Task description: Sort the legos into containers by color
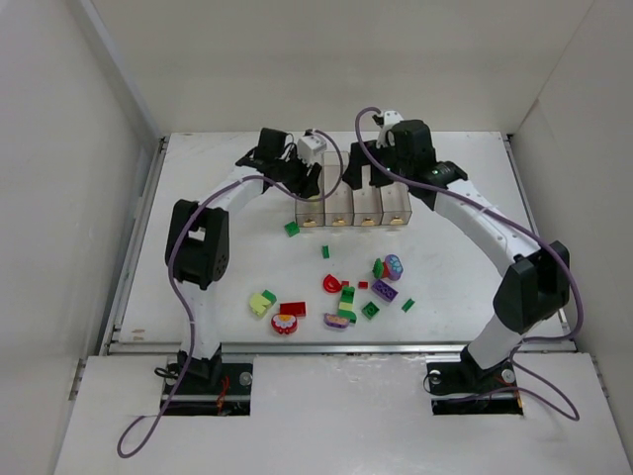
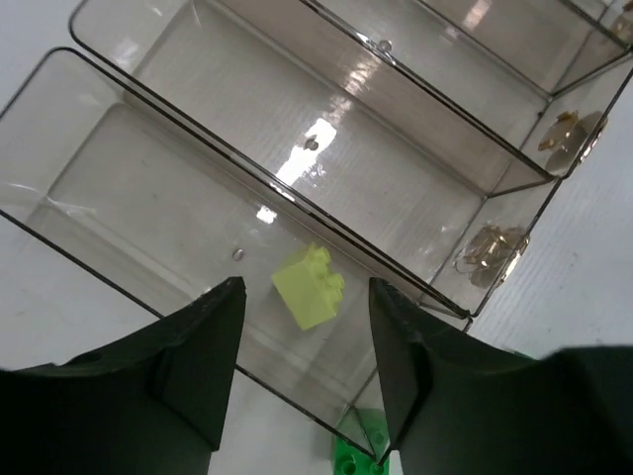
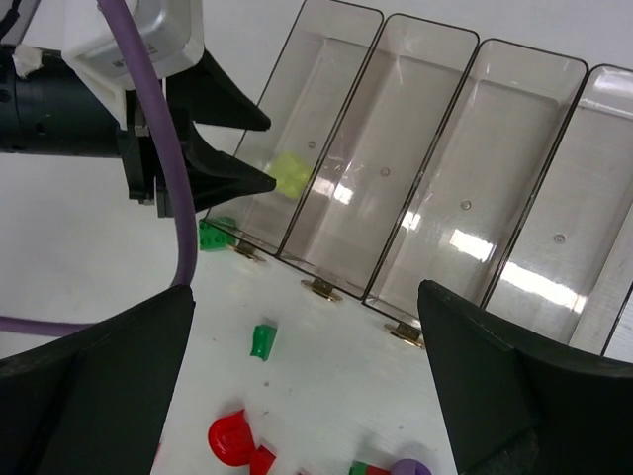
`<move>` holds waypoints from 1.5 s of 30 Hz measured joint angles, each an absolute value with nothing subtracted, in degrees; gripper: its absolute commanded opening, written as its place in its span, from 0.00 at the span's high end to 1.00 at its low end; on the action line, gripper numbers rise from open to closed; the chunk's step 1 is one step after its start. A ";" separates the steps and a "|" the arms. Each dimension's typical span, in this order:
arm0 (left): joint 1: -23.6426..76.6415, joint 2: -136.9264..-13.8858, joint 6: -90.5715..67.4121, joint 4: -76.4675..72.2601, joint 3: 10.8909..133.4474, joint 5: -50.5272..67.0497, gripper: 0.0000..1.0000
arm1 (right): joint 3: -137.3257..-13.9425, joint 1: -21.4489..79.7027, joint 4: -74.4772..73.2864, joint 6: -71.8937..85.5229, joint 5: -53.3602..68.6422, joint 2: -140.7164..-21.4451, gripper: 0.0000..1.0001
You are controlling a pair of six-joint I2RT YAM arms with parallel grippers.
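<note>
Four clear bins (image 1: 353, 210) stand joined in a row at mid-table. My left gripper (image 1: 308, 181) hovers open over the leftmost bin (image 2: 119, 188). A yellow-green brick (image 2: 310, 287) shows inside that bin between my open left fingers (image 2: 198, 366), touching neither; it also shows in the right wrist view (image 3: 290, 173). My right gripper (image 1: 366, 178) is open and empty above the bins' near ends (image 3: 396, 332). Loose legos lie on the table in front: a green brick (image 1: 292, 229), a small green piece (image 1: 325, 251), a red rounded piece (image 1: 332, 284) and a purple brick (image 1: 385, 291).
More pieces lie nearer the arms: a yellow-green and green piece (image 1: 262, 302), a red brick (image 1: 293, 309), a red round piece (image 1: 285, 324), a stacked piece (image 1: 346, 307) and green bricks (image 1: 370, 310). White walls enclose the table on three sides.
</note>
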State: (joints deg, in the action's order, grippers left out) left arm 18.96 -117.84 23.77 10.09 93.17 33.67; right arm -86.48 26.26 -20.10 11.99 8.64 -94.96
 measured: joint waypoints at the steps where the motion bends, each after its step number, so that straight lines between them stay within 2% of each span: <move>1: 18.94 -117.84 23.22 10.15 93.19 33.58 0.44 | -86.48 26.28 -20.16 11.77 8.71 -95.02 0.00; 2: 18.87 -117.75 22.90 10.11 93.36 33.56 0.41 | -86.59 26.30 -20.32 11.35 8.82 -95.11 0.00; 3: 18.85 -117.64 22.37 10.02 93.62 33.54 0.30 | -86.80 26.44 -20.56 10.85 8.82 -95.20 0.00; 4: 18.76 -117.49 22.02 10.00 93.84 33.52 0.29 | -87.02 26.68 -20.71 10.44 8.60 -95.31 0.00; 10: 18.50 -114.21 21.02 12.49 93.91 32.64 0.30 | -87.74 29.28 -22.24 8.84 8.21 -95.90 0.00; 13: 17.58 -110.65 24.45 15.35 92.95 32.27 0.39 | -87.24 30.06 -22.50 8.80 8.19 -95.53 0.00; 15: 15.97 -107.18 28.64 16.60 90.11 32.51 0.39 | -86.37 30.09 -22.63 8.80 7.92 -94.91 0.00; 18: 12.93 -101.73 37.82 19.35 82.98 32.42 0.33 | -84.95 30.04 -23.03 8.82 7.05 -93.93 0.00; 22: 12.80 -100.09 44.80 21.08 74.26 30.87 0.30 | -84.12 30.04 -23.53 8.82 6.42 -93.25 0.00; 26: 16.56 -102.06 43.38 17.34 68.25 28.01 0.30 | -83.44 30.04 -23.53 8.82 6.28 -92.71 0.00; 34: 18.11 -104.03 36.95 9.19 66.22 25.56 0.30 | -81.58 30.04 -23.11 8.82 5.76 -91.35 0.00; 40: 18.39 -108.09 31.81 5.17 66.24 23.27 0.37 | -81.47 30.04 -23.14 8.80 4.95 -91.31 0.00; 44: 18.74 -108.22 31.05 4.19 66.28 22.65 0.56 | -81.47 30.04 -23.11 8.80 4.60 -91.31 0.00; 45: 18.79 -108.27 30.92 4.03 66.28 22.59 0.67 | -81.47 30.04 -23.11 8.80 4.47 -91.31 0.00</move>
